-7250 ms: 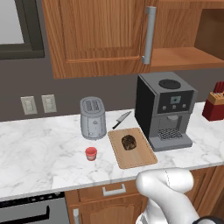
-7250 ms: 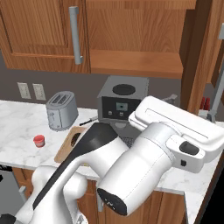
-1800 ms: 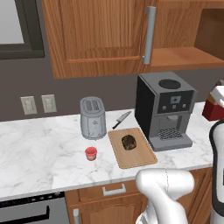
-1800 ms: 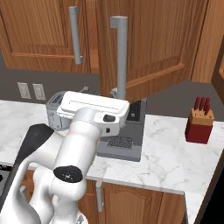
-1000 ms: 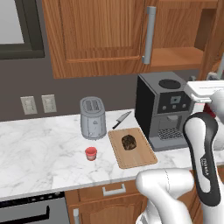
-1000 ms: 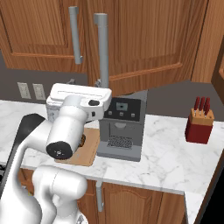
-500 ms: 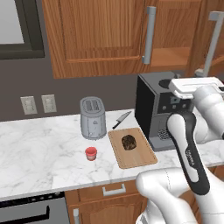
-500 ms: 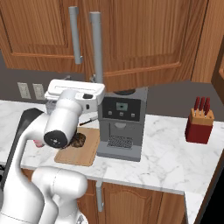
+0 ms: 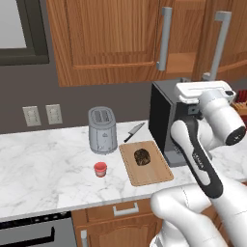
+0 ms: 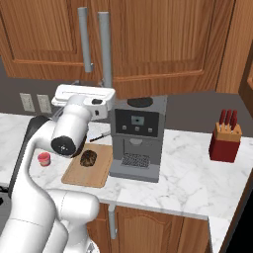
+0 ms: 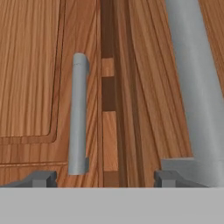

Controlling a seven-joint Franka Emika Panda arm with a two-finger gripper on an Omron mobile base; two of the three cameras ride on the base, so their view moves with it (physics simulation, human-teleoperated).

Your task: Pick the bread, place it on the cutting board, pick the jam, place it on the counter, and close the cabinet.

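The bread [image 9: 141, 156] lies on the cutting board [image 9: 154, 172], also seen in the right base view as bread [image 10: 88, 158] on the board [image 10: 99, 173]. The jam [image 9: 100, 169] stands on the counter [image 9: 43, 164] left of the board. My gripper [image 11: 105, 179] is open, its tips spread wide and close up against the cabinet [image 9: 111, 38]. It faces the seam between the two doors, with one grey bar handle [image 11: 78, 113] to the left and the other handle [image 11: 192, 78] to the right. A narrow dark gap remains at the seam.
A black coffee machine [image 10: 138, 138] stands right of the board, directly under my raised arm. The toaster [image 9: 102, 130] and a knife [image 9: 135, 131] sit behind the board. A red knife block [image 10: 225, 138] is at the far right of the counter.
The right cabinet door has swung left until it is almost shut, and my hand has followed it leftward. Bread and jam have not moved.
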